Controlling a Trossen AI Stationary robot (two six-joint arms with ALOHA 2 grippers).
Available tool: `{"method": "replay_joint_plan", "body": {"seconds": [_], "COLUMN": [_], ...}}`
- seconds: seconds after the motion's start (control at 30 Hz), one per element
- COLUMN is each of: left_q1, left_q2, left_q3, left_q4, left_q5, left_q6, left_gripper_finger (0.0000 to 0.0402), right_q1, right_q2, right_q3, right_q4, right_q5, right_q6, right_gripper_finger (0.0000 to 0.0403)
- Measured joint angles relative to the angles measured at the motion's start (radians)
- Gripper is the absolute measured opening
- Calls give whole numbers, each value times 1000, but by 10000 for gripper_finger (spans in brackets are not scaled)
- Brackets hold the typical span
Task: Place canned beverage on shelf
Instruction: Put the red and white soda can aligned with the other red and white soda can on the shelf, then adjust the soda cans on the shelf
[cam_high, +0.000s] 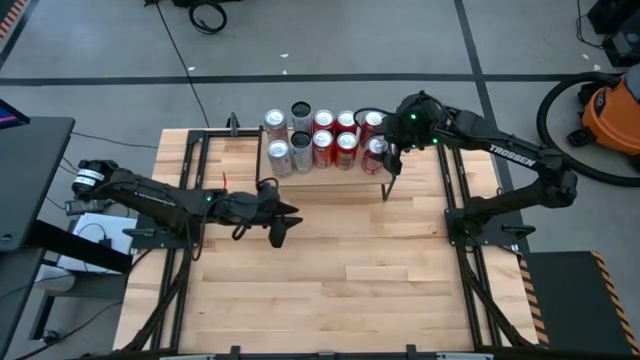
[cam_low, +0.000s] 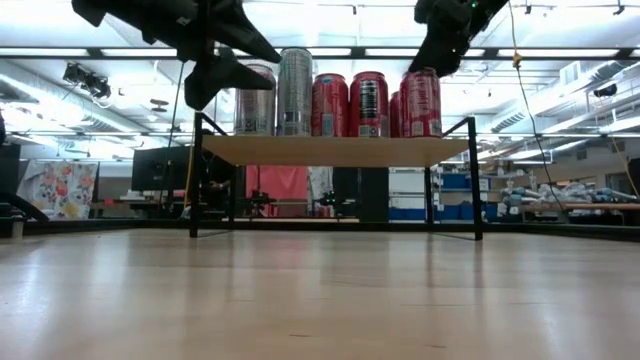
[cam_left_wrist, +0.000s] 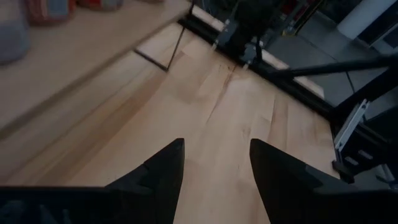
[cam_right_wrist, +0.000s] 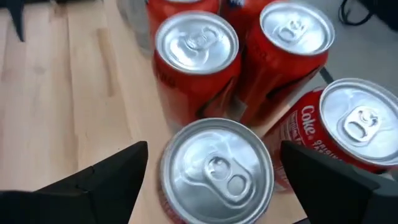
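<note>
The shelf (cam_high: 335, 176), a low light-wood board on thin black legs, stands at the table's far middle and shows edge-on in the low view (cam_low: 330, 150). Several cans stand upright on it, silver ones (cam_high: 280, 155) at its left and red ones (cam_high: 346, 148) at its right. My right gripper (cam_high: 390, 148) hangs open over the shelf's right end. Its fingers (cam_right_wrist: 112, 177) stand on either side of, and above, a red can with a silver top (cam_right_wrist: 217, 171) without touching it. My left gripper (cam_high: 280, 232) hovers open and empty above the table, in front of the shelf's left end.
Black metal frames (cam_high: 195, 190) run along the table's left and right sides. The bare tabletop (cam_high: 340, 270) spreads from the shelf toward the near edge. Off the table on the floor at the right stands an orange vacuum (cam_high: 610, 110).
</note>
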Motion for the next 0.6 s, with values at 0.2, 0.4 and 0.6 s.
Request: {"method": "replay_joint_plan", "body": {"seconds": [0.2, 0.4, 0.6], "left_q1": [16, 17, 11], "left_q2": [-15, -31, -49], "left_q3": [0, 32, 136], "left_q4": [17, 39, -9], "left_q5": [0, 0, 0], "left_q6": [0, 14, 114], "left_gripper_finger": [192, 192, 192], "right_q1": [27, 43, 137], "right_q2": [-41, -60, -38], "right_q3": [0, 0, 0], "right_q4": [54, 149, 257], "right_q5": [65, 62, 71], "right_q6": [13, 74, 92], "right_gripper_finger": [375, 375, 375]}}
